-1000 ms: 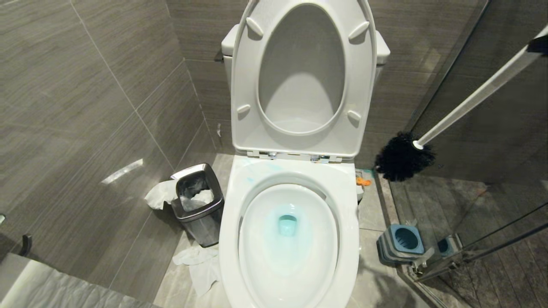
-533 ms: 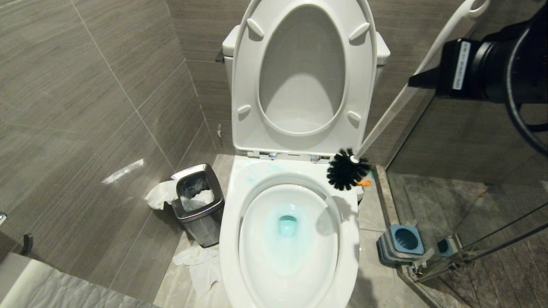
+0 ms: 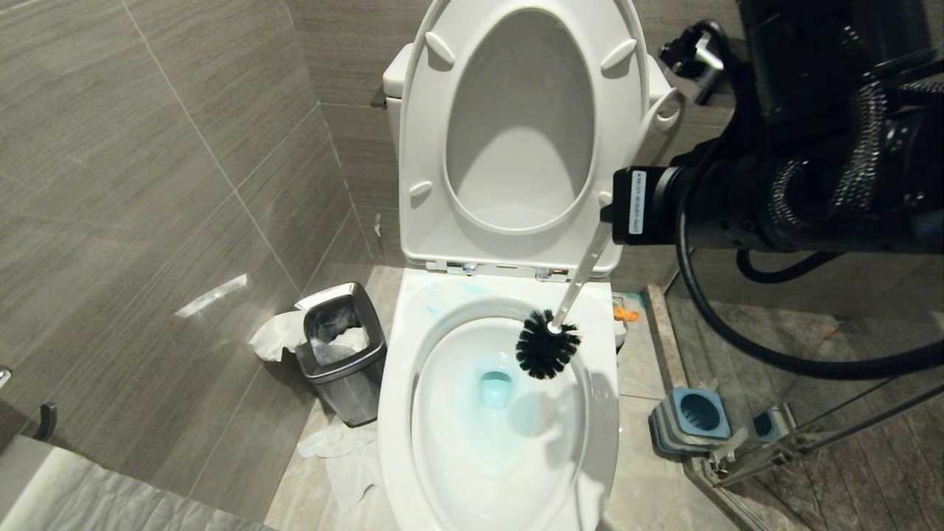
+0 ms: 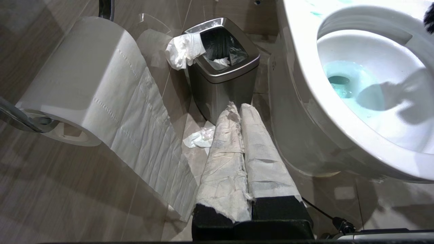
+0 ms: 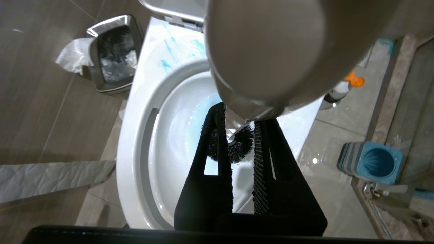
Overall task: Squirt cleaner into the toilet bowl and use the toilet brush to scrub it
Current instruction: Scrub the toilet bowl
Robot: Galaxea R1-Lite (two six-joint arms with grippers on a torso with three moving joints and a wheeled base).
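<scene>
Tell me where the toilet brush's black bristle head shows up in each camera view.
Head view: bristle head over the bowl's right back rim.
Left wrist view: only a sliver at the top right edge.
Right wrist view: centre, behind the right gripper.
Shared landmark: steel waste bin.

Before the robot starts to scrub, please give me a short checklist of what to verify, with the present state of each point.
1. Right hand closed on the toilet brush handle: ok.
2. Bristle head over the open toilet bowl, near its back right rim: ok.
3. Bristles already touching the porcelain: cannot tell; the head casts a separate shadow below it.
4. Cleaner in the bowl: ok, blue tint around the drain.
5. Seat and lid raised, out of the way: ok.
6. Left hand shut, paper-wrapped, low beside the bowl near the waste bin, clear of the brush: ok.
</scene>
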